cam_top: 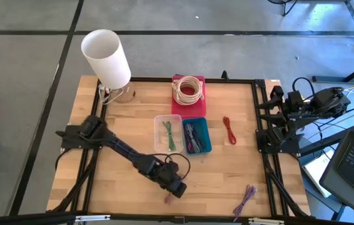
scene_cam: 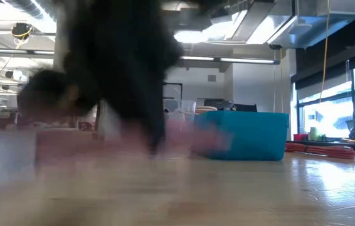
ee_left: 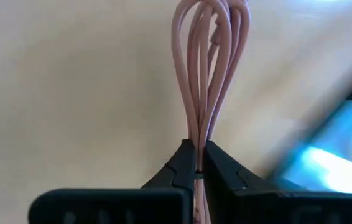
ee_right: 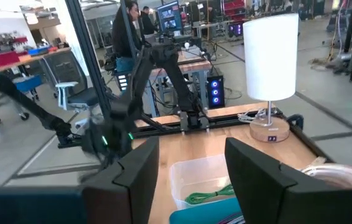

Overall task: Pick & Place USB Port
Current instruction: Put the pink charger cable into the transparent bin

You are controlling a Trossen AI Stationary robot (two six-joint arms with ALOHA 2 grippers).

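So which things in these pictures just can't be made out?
- Pink cable: in the high view the left gripper covers nearly all of it; the left wrist view's edge cuts off its far loops.
- Low view: the left arm is one dark blur, hiding the table's left side.
- Blue bin: contents too small to count from above.
- Right gripper: parked open at the table's right edge, its dark parts overlapping from above.

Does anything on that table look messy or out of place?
Mostly tidy, but two cable bundles lie loose outside the bins: a red cable beside the blue bin, and a purple cable near the front edge. The left gripper pinches a pink cable.
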